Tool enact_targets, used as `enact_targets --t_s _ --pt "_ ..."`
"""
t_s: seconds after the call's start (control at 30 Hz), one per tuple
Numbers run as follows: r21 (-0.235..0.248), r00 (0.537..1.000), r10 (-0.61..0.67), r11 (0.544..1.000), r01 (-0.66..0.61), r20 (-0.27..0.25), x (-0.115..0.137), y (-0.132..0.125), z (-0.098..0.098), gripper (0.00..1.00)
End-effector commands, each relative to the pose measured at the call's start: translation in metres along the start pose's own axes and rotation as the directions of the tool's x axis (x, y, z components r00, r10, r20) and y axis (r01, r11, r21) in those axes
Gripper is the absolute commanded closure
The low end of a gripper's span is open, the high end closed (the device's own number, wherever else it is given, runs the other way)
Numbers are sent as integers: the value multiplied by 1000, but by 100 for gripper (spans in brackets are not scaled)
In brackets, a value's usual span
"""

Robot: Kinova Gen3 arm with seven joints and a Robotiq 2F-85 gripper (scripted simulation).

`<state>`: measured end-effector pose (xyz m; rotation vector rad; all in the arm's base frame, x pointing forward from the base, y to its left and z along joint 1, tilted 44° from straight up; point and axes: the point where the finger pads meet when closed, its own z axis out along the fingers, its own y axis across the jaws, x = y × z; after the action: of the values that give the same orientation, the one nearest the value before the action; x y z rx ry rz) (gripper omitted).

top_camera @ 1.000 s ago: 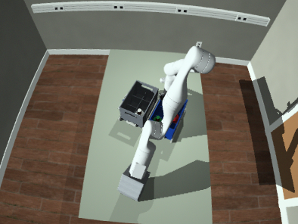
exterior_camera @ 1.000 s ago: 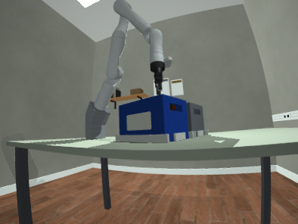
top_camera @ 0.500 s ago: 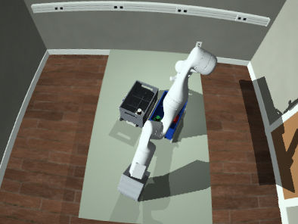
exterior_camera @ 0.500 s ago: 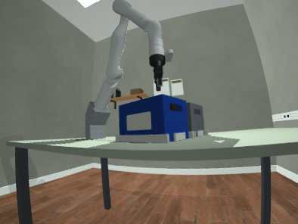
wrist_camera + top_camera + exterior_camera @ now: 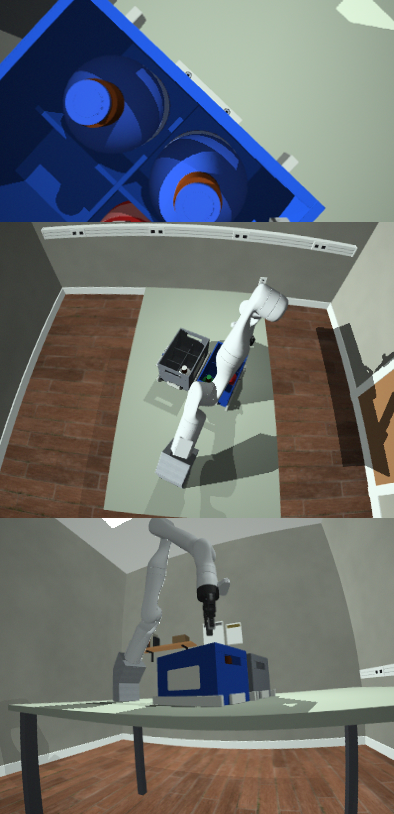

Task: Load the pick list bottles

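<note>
The blue crate (image 5: 226,398) (image 5: 200,673) (image 5: 160,55) stands right of the grey crate (image 5: 171,372) (image 5: 258,667) on the table. My gripper (image 5: 210,631) hangs open and empty just above the blue crate's top; the arm hides it in the overhead view. The wrist view looks down into the blue crate at two blue bottles, one blue-capped bottle (image 5: 88,101) and another (image 5: 198,199) in neighbouring cells, with a red bottle (image 5: 121,216) at the bottom edge. A green bottle (image 5: 206,378) and the red bottle (image 5: 232,378) show beside the arm. One white bottle (image 5: 184,369) stands in the grey crate. The pick list (image 5: 162,400) is behind the blue crate in the side view.
The robot base (image 5: 175,467) (image 5: 127,683) stands at the table's near end. Both crates sit in grey floor brackets (image 5: 190,701). A wooden wall shelf (image 5: 170,645) holds a box behind the crates. The table edge (image 5: 200,714) faces the side camera.
</note>
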<state>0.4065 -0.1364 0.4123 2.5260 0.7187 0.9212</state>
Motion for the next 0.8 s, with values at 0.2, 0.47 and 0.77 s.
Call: enact_targets --t_s 0.2,0.47,0.77 --pt "-1 1000 0 1000 0 -1 0 0 6 33" --pt "-1 1000 0 1000 0 -1 0 0 17 33" --pt "-1 1000 0 1000 0 -1 0 0 26 33"
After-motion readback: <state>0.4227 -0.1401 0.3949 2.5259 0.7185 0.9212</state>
